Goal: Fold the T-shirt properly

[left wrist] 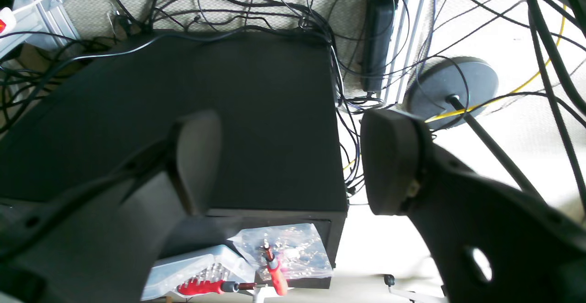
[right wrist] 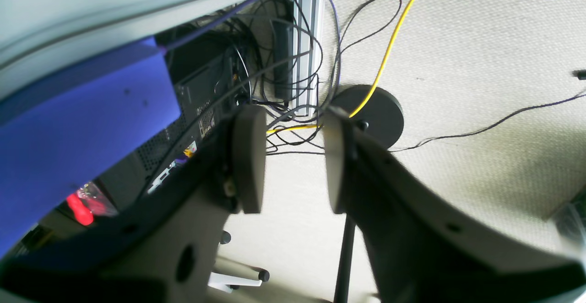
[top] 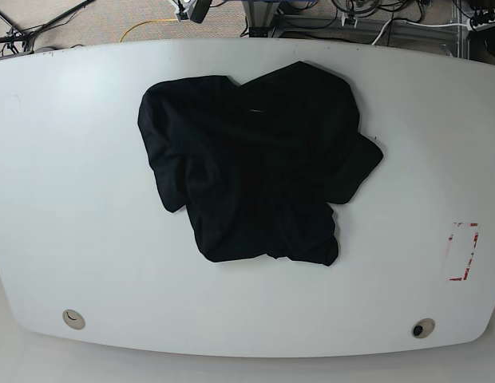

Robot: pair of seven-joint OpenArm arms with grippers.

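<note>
The black T-shirt (top: 255,163) lies crumpled and loosely spread in the middle of the white table (top: 72,199), seen only in the base view. No arm shows in that view. In the left wrist view my left gripper (left wrist: 288,163) hangs open over the floor, with a wide gap between its dark pads and nothing in it. In the right wrist view my right gripper (right wrist: 293,159) is also open, with a narrower gap and nothing held. Neither wrist view shows the T-shirt.
A red-marked rectangle (top: 463,251) sits near the table's right edge. Two round holes (top: 72,319) mark the front edge. Under the left gripper are a black box (left wrist: 206,120), tangled cables and a round stand base (left wrist: 451,85). A blue panel (right wrist: 78,124) is beside the right gripper.
</note>
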